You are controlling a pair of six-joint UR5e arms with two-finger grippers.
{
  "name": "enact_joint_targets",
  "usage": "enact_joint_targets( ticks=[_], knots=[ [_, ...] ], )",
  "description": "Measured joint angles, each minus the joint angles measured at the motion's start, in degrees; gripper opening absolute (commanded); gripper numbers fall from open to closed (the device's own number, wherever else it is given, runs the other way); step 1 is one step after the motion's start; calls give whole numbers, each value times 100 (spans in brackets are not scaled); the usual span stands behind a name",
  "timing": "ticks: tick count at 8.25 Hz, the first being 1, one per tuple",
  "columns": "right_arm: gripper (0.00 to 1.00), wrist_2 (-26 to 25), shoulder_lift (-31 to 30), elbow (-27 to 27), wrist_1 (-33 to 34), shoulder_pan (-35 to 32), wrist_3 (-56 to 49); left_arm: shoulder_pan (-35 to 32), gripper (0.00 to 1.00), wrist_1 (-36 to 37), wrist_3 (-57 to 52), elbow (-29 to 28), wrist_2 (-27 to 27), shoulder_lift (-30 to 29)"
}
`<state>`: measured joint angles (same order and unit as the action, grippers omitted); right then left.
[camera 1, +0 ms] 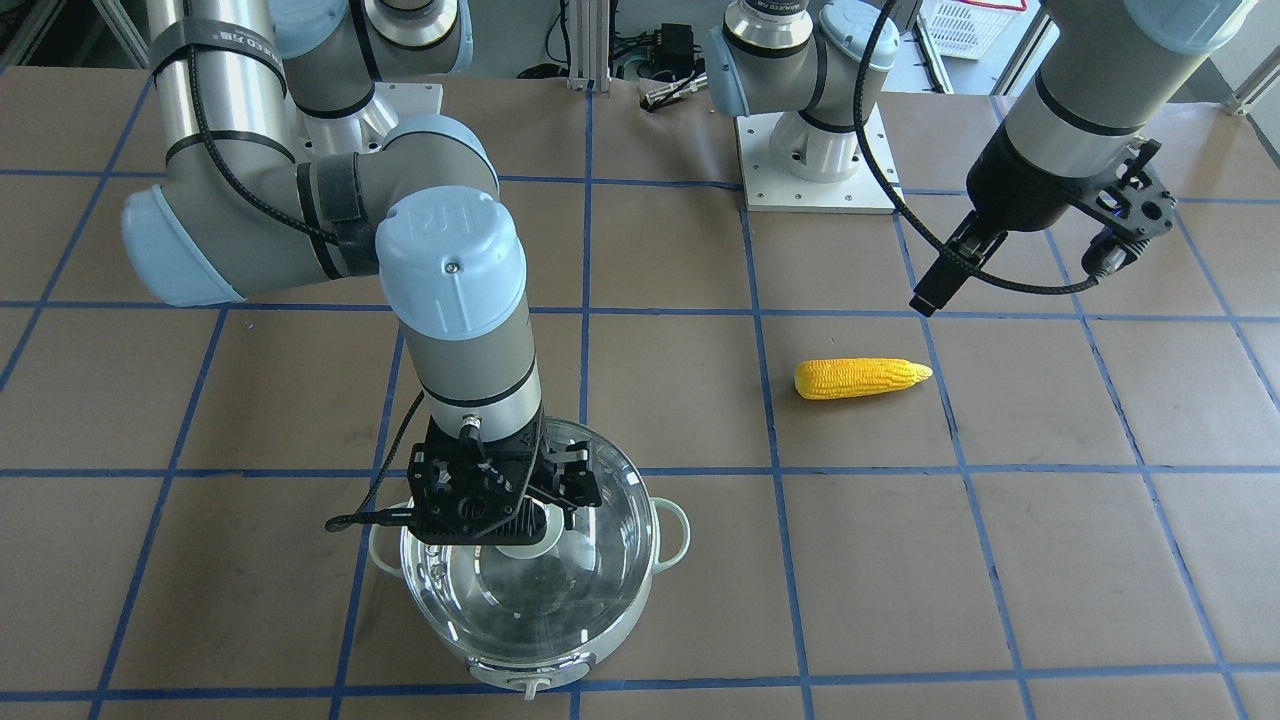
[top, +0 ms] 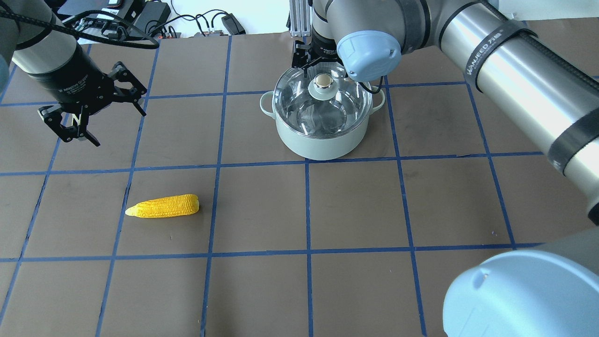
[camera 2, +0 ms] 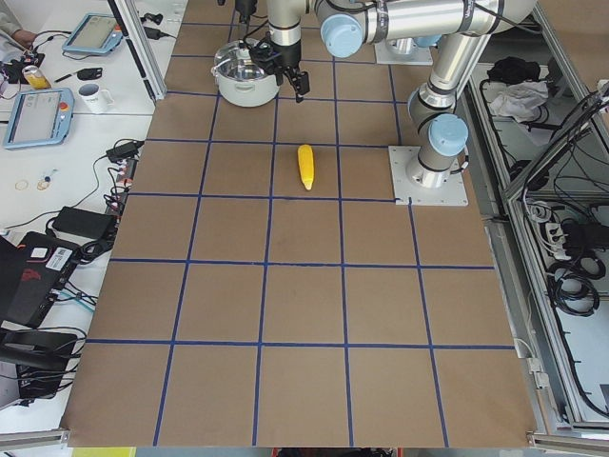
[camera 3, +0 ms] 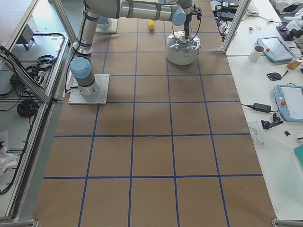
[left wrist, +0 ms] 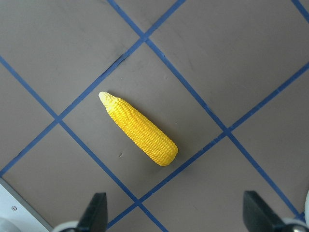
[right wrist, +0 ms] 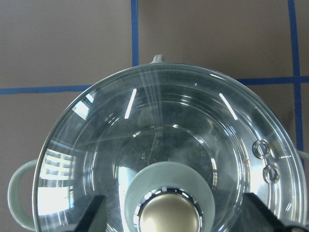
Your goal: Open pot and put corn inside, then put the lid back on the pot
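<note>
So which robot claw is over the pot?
The right gripper, open over the lid on the pot. The left gripper hangs near the corn instead.

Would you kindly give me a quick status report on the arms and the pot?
Right gripper open over lid. Left gripper open, apart from corn. Lid on pot; corn on table. No obstruction seen.

The brown gridded table (top: 355, 210) carries the pot (top: 323, 142) and, well apart, the corn (top: 164, 206).

From the front, the right end effector (camera 1: 505, 505) partly covers the round clear glass lid's (camera 1: 605, 550) pale green knob (camera 1: 525, 548); the right wrist view's bottom edge crops it. From the worktop's (camera 3: 151, 156) right end, the yellow toy corn cob (camera 3: 151, 24) is tiny, its detail lost.
</note>
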<state>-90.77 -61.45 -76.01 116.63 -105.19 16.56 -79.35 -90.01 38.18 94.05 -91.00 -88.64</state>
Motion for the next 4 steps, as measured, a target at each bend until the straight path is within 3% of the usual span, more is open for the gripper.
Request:
enact_joint_targets(
  ticks=[4],
  knots=[
    [48,12,103,-24,117,-6,3,86,100,52,1348,429,-43,-103]
  ],
)
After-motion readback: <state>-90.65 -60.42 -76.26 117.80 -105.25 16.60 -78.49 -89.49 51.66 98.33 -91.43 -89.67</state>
